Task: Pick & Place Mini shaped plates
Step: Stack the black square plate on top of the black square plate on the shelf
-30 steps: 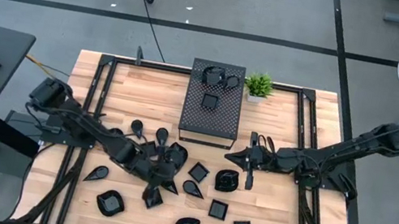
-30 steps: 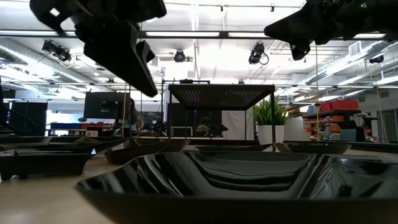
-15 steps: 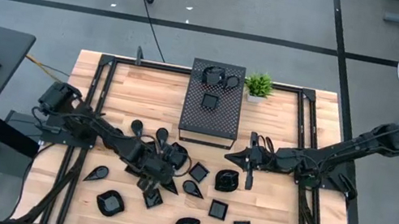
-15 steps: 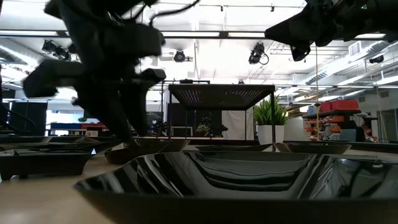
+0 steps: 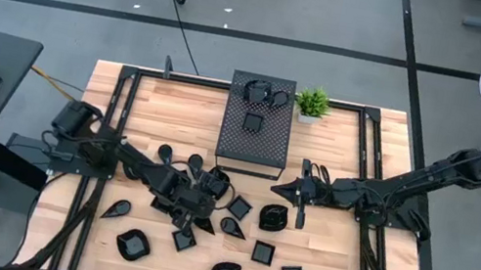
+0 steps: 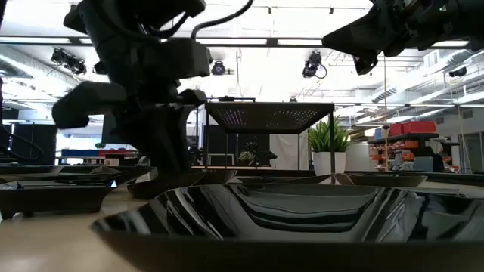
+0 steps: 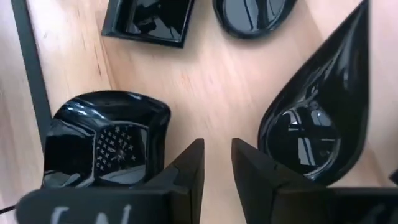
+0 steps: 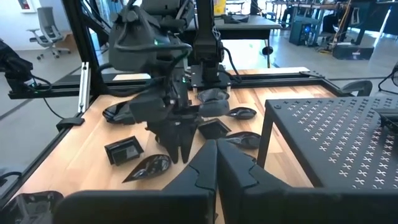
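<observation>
1. wooden bench [image 5: 156, 105] carries mini shaped plates [image 5: 261, 253] scattered along its front half.
2. left claw [image 7: 216, 163] low among them, fingers slightly apart, empty; teardrop plate [image 7: 320, 121] just beside one finger, long axis pointing away; rounded plate [image 7: 102, 146] beside the other.
3. right claw [image 5: 301, 197] closed, empty, waits above the bench right of the box.
4. perforated box [image 5: 254, 136] holds a square plate [image 5: 252, 121].

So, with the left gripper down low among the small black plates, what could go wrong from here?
1. The left gripper stands over bare wood between a rounded plate and a teardrop plate, holding nothing. Closing here could grasp only air.
2. The plates lie crowded around it, so a sideways move may push neighbours.
3. The plates look glossy, so a grip on a rim may slip.
</observation>
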Robot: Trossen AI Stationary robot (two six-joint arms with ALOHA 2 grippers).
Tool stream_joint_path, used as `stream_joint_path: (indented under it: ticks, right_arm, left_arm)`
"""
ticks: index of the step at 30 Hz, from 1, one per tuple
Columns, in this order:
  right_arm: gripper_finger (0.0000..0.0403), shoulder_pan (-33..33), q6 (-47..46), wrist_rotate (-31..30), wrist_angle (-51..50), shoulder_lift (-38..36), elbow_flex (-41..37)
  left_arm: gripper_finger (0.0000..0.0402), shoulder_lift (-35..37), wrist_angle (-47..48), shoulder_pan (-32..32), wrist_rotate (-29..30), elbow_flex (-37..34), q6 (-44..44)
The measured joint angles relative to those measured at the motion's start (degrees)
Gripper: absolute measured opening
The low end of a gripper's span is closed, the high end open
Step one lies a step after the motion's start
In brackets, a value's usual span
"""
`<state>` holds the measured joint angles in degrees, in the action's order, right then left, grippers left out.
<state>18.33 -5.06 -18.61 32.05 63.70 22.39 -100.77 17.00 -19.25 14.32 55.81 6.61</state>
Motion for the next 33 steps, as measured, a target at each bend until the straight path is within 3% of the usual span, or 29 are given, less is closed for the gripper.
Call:
stream_joint_path:
  ticks: [16, 33]
  right_arm:
    - [0.0008, 0.0, -0.5, 0.0, 0.1, 0.0, 0.0]
    - [0.0008, 0.0, -0.2, 0.0, 0.1, 0.0, 0.0]
  left_arm:
    - [0.0165, 0.7, -0.6, 4.4, 0.9, -0.1, 0.1]
    - [0.0169, 1.5, -0.7, 5.2, 1.9, 0.0, 0.6]
